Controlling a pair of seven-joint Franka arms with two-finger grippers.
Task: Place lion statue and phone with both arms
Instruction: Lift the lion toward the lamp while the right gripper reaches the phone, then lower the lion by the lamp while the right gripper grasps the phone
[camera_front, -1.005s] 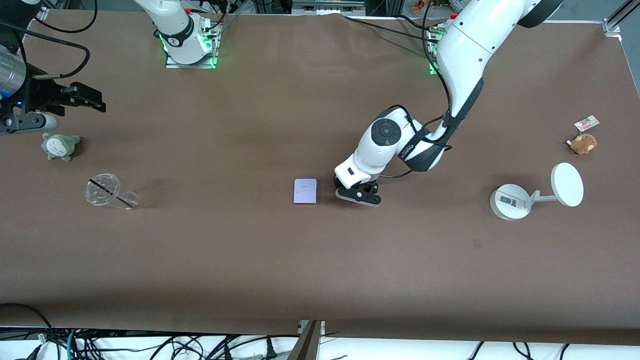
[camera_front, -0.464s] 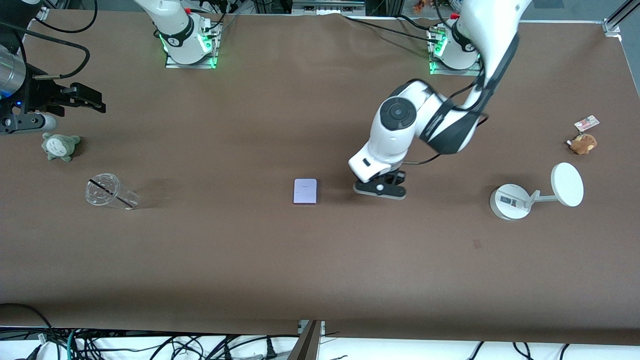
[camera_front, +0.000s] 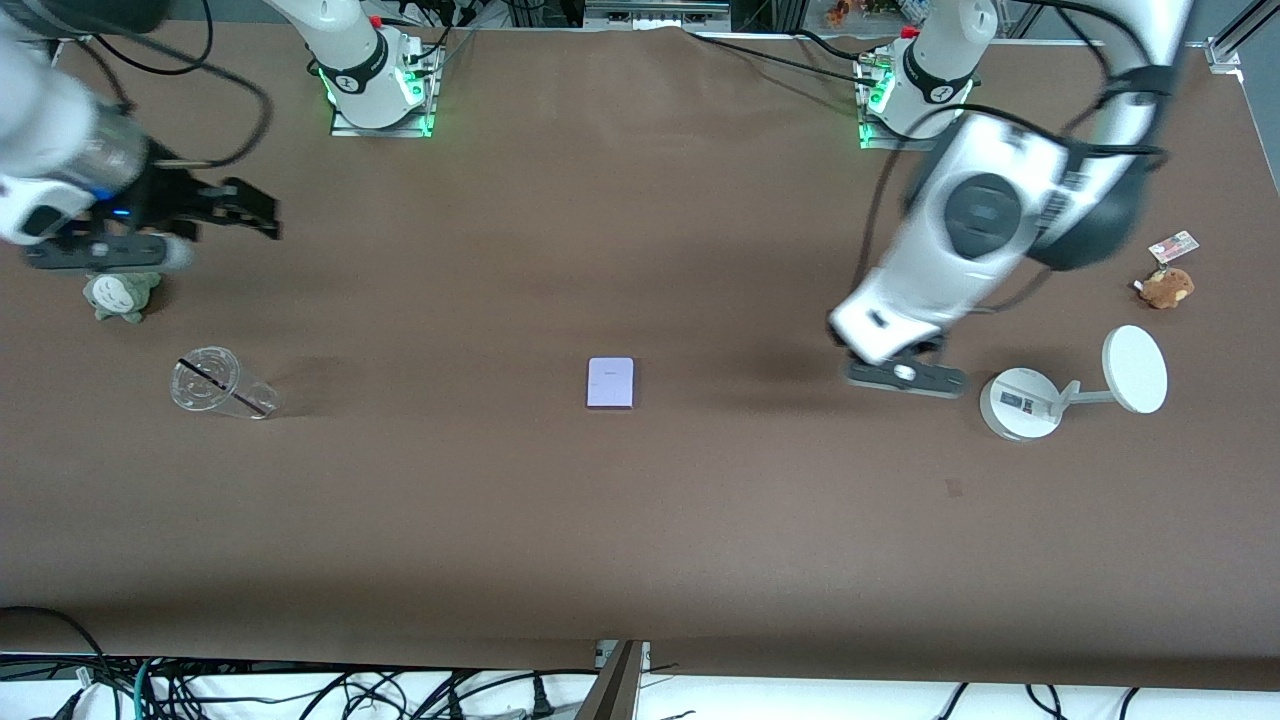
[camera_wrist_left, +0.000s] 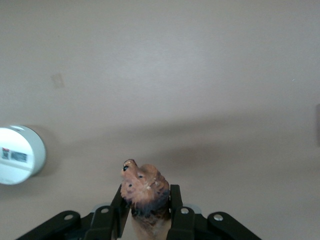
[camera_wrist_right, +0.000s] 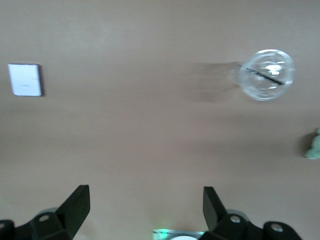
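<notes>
The phone (camera_front: 611, 383) lies flat in the middle of the brown table; it also shows in the right wrist view (camera_wrist_right: 25, 79). My left gripper (camera_front: 905, 378) is up over the table beside the white stand's base. In the left wrist view it (camera_wrist_left: 146, 192) is shut on the lion statue (camera_wrist_left: 145, 187), whose reddish-brown head sticks out between the fingers. The hand hides the lion in the front view. My right gripper (camera_front: 245, 210) is open and empty (camera_wrist_right: 146, 200), up over the table toward the right arm's end, beside a green plush.
A white round-based stand with a disc (camera_front: 1020, 402) is near the left gripper and shows in the left wrist view (camera_wrist_left: 17, 155). A brown plush with a tag (camera_front: 1167, 287) lies beside it. A green plush (camera_front: 122, 295) and a tipped clear cup (camera_front: 220, 382) lie toward the right arm's end.
My left arm has risen from beside the phone and swung with the lion toward the white stand. My right gripper has moved a little toward the table's middle.
</notes>
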